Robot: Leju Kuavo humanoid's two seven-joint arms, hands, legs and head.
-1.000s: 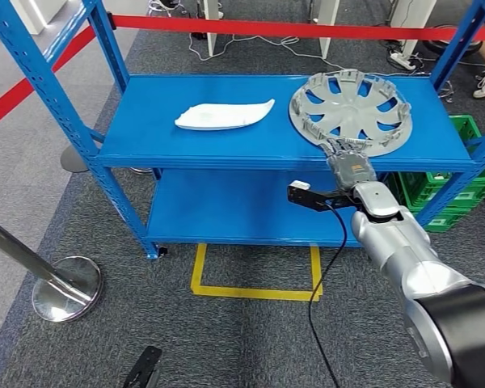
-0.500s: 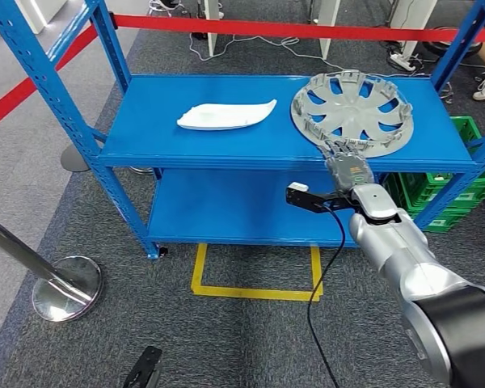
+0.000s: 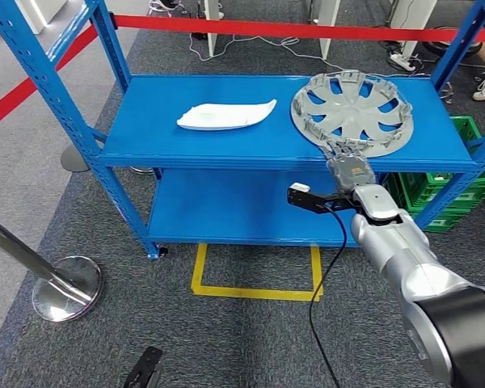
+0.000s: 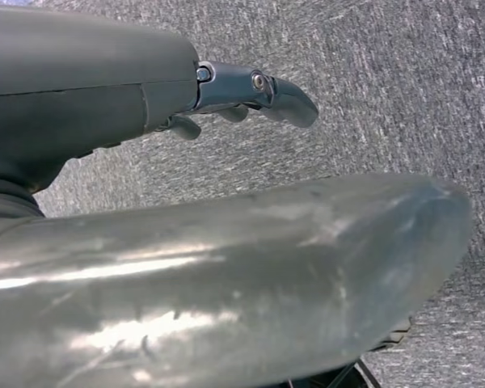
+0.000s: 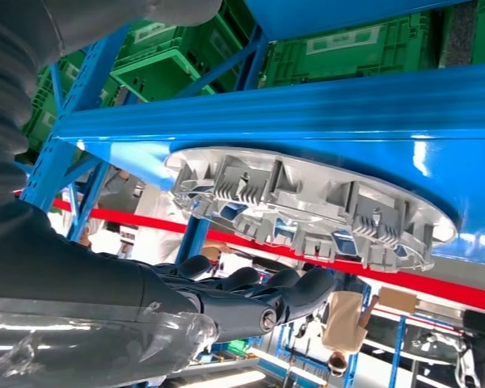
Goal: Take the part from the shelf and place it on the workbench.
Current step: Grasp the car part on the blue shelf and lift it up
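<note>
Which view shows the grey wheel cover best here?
The head view: the wheel cover lies whole on the shelf's top deck, with the right hand at its near rim. The right wrist view catches its ribbed edge side-on; the left wrist view faces carpet.

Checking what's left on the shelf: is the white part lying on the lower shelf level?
No, the white part lies on the top level beside the grey wheel cover.

Shelf [image 3: 228,129] was bright blue; hubcap [image 3: 352,111] silver-grey with spoke pattern at 1 o'clock; white part [image 3: 225,115] at 11. Floor tape [image 3: 252,291] yellow, barrier tape [image 3: 288,29] red, crates [image 3: 460,198] green, carpet [image 3: 75,339] speckled grey.
</note>
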